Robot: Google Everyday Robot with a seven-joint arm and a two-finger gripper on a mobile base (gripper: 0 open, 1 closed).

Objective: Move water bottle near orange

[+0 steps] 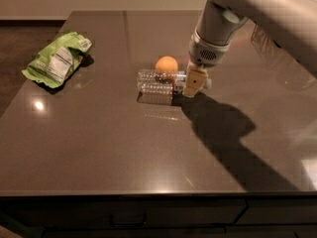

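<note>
While reaching down from the upper right of the frame with the pale arm [257,6], holds the gripper [194,83] low over the dark glossy table [99,148], just right of centre. Clamped there on the cap end of the water bottle [157,86], one yellowish finger [192,85] across the front of the neck, the other hidden behind. Lying on its side, that bottle, right at mid-frame, clear ribbed body stretched out to the left of the gripper, red of the label band [176,86] showing just beside the finger. And look at the orange [166,65]: tucked just behind the bottle, toward the top of the frame, right up against the ribbed body, touching or as near as can be told. Off in the upper left, well apart from all this, a green snack bag [57,59] crumpled on the tabletop. Down to the lower right of the gripper, a broad dark shadow [223,128] of the arm spilling across the surface. Bright glint [38,104] of light on the table at far left, below the bag.
</note>
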